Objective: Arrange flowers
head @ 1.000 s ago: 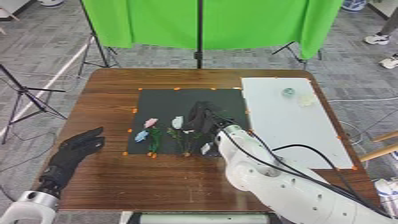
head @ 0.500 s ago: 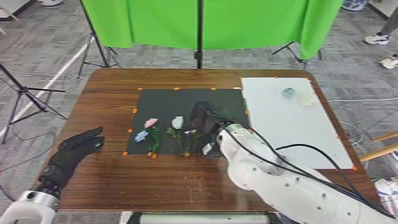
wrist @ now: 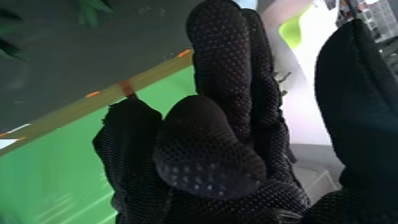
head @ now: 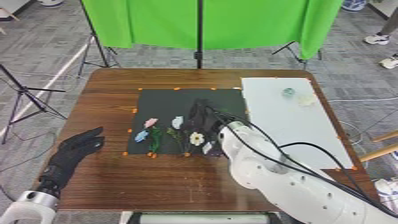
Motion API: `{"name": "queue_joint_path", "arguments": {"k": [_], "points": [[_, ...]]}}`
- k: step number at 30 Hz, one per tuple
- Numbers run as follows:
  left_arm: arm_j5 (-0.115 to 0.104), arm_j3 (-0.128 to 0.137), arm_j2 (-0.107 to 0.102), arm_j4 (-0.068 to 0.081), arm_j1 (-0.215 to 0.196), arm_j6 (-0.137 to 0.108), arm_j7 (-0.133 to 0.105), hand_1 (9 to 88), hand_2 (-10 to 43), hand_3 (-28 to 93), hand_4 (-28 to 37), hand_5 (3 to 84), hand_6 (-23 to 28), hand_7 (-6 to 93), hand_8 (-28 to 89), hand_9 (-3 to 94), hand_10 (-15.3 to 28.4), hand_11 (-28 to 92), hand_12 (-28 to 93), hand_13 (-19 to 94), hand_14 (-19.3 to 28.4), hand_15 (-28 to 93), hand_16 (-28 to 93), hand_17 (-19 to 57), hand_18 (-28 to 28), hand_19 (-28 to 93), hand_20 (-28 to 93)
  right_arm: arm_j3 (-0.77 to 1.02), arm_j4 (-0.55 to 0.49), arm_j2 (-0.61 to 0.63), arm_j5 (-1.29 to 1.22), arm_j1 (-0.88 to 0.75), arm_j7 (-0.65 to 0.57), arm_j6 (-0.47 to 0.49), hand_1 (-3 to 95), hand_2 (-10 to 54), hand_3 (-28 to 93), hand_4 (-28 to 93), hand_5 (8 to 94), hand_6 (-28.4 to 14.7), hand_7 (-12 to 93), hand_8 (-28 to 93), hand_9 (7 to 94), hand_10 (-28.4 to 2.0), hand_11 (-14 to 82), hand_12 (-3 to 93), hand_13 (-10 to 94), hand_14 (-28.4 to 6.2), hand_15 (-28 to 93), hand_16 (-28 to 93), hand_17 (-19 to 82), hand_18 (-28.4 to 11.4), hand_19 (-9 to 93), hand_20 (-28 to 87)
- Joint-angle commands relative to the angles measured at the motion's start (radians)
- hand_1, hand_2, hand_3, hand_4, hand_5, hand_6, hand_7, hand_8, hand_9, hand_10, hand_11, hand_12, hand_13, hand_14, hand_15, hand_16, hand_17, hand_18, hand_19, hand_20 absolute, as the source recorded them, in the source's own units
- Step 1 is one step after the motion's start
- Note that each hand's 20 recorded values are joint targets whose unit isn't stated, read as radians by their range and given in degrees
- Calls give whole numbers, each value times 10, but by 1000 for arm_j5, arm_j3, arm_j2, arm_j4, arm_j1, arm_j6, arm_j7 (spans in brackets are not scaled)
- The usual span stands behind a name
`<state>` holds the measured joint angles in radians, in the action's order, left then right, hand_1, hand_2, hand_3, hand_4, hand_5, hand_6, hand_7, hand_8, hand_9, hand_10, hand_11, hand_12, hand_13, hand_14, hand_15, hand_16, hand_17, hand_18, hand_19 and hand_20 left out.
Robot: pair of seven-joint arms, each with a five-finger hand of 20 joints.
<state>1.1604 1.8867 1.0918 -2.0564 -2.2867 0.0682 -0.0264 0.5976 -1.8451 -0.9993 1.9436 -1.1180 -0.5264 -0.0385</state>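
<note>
In the head view my right hand (head: pixel 202 120) is over the right part of the black mat (head: pixel 169 102), fingers towards its far side. Beside it lie a cream daisy (head: pixel 196 138), a white flower (head: pixel 177 122), a pink flower (head: pixel 151 122) and a blue flower (head: pixel 141 135), their green stems towards the mat's near edge. A pale purple piece (head: pixel 208 148) sits by the wrist. In the right wrist view my right hand (wrist: pixel 222 170) has bent, partly closed fingers. My left hand (head: pixel 82 142) rests open left of the mat.
A white board (head: pixel 280 122) lies on the table (head: pixel 178 185) to the right of the mat, bearing a teal item (head: pixel 288 92) and a pale yellow item (head: pixel 306 100). A green cloth (head: pixel 258 25) hangs beyond the table. Black cables (head: pixel 284 155) run along the right arm.
My right hand has shifted slightly towards the mat's far side, and the cream daisy has come into sight beside it. The left hand has stayed still.
</note>
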Motion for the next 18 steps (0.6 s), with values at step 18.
{"name": "queue_joint_path", "arguments": {"k": [18], "points": [[2,14,18,-12,-32,-12,1,360,-78,624,-94,392,64,81,-52,387,135,166,109,323,167,129,-3,53,136,138,150,371,224,202,205,33,-243,120,286,-86,614,-102,541,-36,98,-63,597,-201,117,227,772,-100,651,338,529,-196,932,573]]}}
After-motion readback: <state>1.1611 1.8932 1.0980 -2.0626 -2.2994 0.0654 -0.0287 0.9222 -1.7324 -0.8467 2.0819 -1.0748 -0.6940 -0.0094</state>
